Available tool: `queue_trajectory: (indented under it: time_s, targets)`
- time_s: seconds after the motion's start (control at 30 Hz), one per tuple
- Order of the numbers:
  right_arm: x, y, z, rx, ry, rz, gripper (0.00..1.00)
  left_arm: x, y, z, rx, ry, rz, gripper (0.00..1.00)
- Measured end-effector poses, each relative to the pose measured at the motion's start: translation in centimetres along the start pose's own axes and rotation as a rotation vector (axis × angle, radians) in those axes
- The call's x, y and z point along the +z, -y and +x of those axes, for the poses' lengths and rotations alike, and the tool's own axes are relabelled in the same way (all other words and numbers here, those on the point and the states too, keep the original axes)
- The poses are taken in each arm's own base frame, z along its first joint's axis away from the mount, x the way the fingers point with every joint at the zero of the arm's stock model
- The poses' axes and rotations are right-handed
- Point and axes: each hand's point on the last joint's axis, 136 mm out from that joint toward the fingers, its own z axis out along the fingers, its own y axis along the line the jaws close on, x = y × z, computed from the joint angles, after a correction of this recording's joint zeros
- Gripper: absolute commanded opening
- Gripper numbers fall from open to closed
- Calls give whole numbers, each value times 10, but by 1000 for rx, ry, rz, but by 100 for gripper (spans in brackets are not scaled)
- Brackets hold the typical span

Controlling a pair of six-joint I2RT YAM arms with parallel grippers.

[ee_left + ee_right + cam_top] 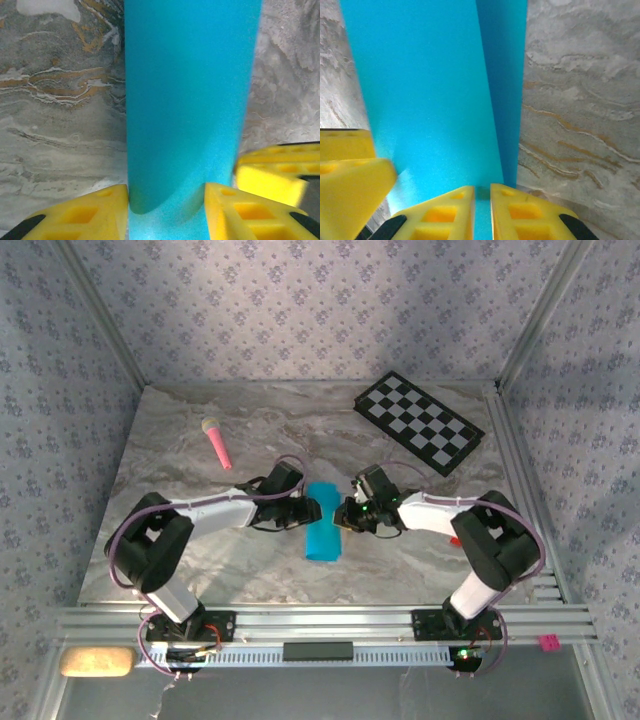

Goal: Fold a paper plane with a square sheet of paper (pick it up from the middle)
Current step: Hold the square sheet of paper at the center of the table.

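Right gripper pinches square sheet of paper at its fold; left gripper straddles it, grip unclear. Uneven pull could skew crease, or tear it.

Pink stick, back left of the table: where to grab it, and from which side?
Grip the stick mid-shaft, below its pale bulb head, from straight above, jaws across its length. It lies flat and slanted on the table, head far-left, with bare marble either side.
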Motion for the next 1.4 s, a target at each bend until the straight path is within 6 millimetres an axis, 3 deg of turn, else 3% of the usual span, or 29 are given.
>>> queue_trajectory:
  time_s: [0.2, 0.37, 0.57, 1.4]
  targets:
    - [-26, -10, -13, -17, 94, -4, 20, 3, -4, 2, 16, -9, -12, 43]
    - [-40, 0, -18, 0, 144, 21, 20, 3, -8, 5, 42, -28, -35, 43]
    - [-40, 16, -13, 25, 131, 66, 20, 3, -7, 3, 68, -35, -43, 43]
    - [-40, 22, -10, 30, 132, 84, 21, 12, -15, 3, 202, -126, -127, 43]
